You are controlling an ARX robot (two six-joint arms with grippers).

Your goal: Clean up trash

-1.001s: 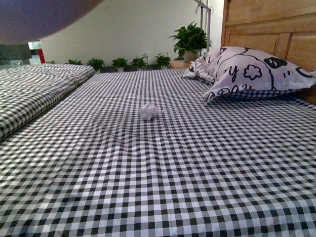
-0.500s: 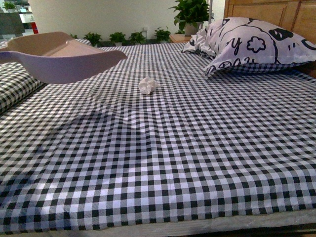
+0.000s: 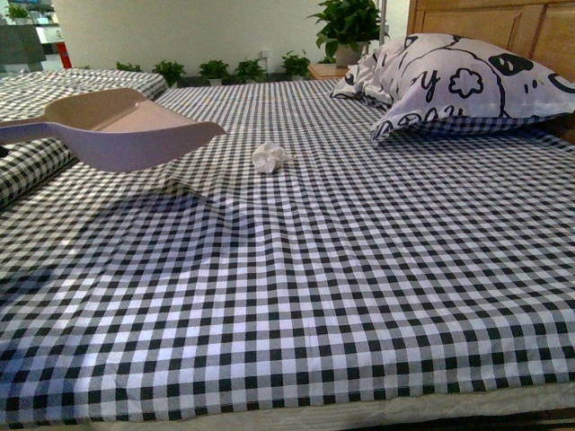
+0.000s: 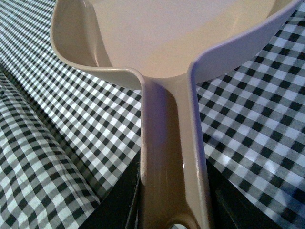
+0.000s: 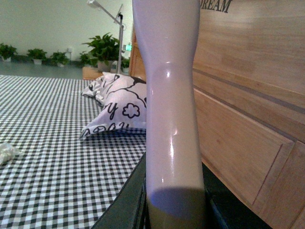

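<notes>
Trash [image 3: 270,155] on sheet [image 3: 359,287], left tool [image 4: 175,202] holding dustpan [image 3: 126,135] nearby; right tool [image 5: 175,205] holding handle [image 5: 171,95]

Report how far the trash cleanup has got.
Done: both tools look picked up. The left gripper clamps the handle of the dustpan, whose pan appears to hang above the bed. The right gripper clamps a pale handle, its head out of view. In hand: the pan sits short of the trash wad. Left: the wad lies loose on the checked sheet, with nothing swept in yet.
</notes>
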